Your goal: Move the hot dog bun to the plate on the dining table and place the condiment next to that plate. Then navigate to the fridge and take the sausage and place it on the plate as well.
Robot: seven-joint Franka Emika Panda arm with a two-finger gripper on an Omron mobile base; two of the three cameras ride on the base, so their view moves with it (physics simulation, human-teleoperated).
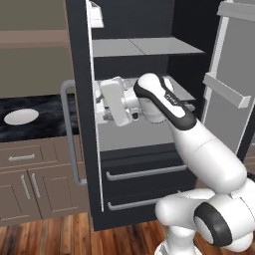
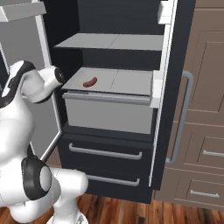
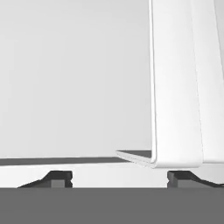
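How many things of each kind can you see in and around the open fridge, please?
Sausage: 1
White plate: 1
Fridge shelves: 2
Fridge drawer bars: 2
Curved fridge door handles: 2
Total: 8
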